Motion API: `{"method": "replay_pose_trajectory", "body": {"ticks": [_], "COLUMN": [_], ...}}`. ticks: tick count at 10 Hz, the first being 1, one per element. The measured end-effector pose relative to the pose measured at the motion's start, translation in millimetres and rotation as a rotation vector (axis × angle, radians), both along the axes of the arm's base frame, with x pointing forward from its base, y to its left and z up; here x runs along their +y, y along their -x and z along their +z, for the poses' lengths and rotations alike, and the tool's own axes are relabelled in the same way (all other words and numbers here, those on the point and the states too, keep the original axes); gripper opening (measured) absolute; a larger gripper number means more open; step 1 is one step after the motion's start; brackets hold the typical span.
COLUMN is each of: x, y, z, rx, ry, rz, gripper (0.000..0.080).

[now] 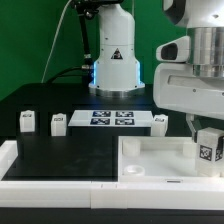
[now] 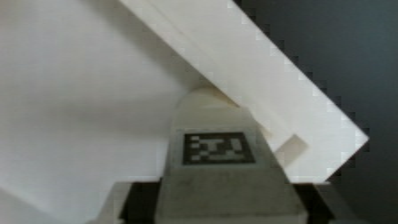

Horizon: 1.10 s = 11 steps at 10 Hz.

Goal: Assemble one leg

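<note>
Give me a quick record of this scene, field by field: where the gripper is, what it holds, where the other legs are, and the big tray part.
gripper: gripper low at the exterior view's right, over the tray part
held: one leg between the jaws, tag facing the wrist camera
tray part: large white square tray part in front on the table, its raised rim shows in the wrist view
loose legs: three legs standing on the black table behind the tray part
marker board: marker board flat among the loose legs
leg seated in tray: cannot tell
</note>
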State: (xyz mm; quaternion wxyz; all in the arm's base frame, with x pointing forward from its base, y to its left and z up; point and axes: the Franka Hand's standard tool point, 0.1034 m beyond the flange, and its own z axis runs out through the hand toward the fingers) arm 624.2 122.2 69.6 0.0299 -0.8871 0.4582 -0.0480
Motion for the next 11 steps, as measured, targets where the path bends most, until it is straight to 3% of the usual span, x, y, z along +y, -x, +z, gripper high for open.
{"method": "replay_pose_trajectory", "body": {"ticks": [2,3,4,5,6,7,11], "x": [0.6,0.7,0.6,1.4,3.2,3.5,0.7], "y": [-1.4,-1.4,-1.5,-1.9,-1.9,-2.1,-2.7], "z": [0.3,0.3,0.3,0.9,1.1,1.2,1.2], "rx": [-0.008,-0.009,-0.01,-0.014,-0.016,-0.02,-0.022], "ry": [-0.037,-0.032,-0.026,-0.018,-0.006,0.026,0.088], "rz": [-0.143,-0.095,-0.047,0.026,0.128,0.337,0.801], "gripper": [0.0292,0.0404,0.0572,0.0572,0.0633,0.0645,0.0648]}}
